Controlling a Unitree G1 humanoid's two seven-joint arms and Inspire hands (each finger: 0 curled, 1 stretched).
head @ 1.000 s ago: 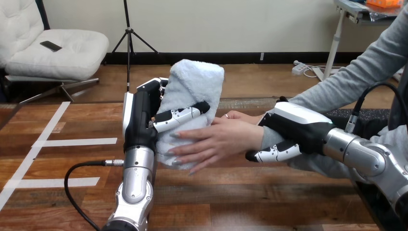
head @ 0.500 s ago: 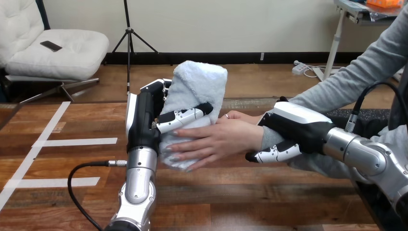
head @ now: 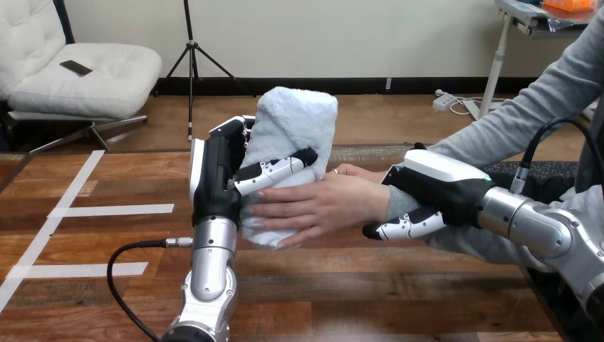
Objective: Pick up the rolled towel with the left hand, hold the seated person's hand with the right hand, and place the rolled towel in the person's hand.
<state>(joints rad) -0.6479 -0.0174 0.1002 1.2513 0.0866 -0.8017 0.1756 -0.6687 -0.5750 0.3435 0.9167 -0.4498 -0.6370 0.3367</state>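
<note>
In the head view, the robot's left hand [head: 219, 178] stands raised above the wooden table [head: 370, 285] at the end of its roughly level silver forearm [head: 211, 271], left of the middle. It is closed round the rolled towel [head: 299, 121]. Its thumb [head: 276, 169] lies slanted across the towel's near face, and its fingers [head: 232, 129] curl round the far left side. The pale blue towel stands almost upright, leaning slightly to the right. Its top rises clear above the hand and its lower end hangs just over the table beside the forearm. The person's hand [head: 324, 205] reaches in from the right, with its fingers stretched out flat against the lower front of the towel, just under the robot's thumb, so both hands are on the towel. The robot's right hand [head: 436, 187] comes in from the lower right and sits on the person's wrist [head: 396, 203], where the grey sleeve [head: 513, 117] ends. Its white-shelled back lies over the top of the wrist and one black-and-white finger [head: 404, 226] hooks underneath, pointing left, so the wrist is clasped between them. White tape strips [head: 107, 210] lie on the table's left part, well apart from both hands.
</note>
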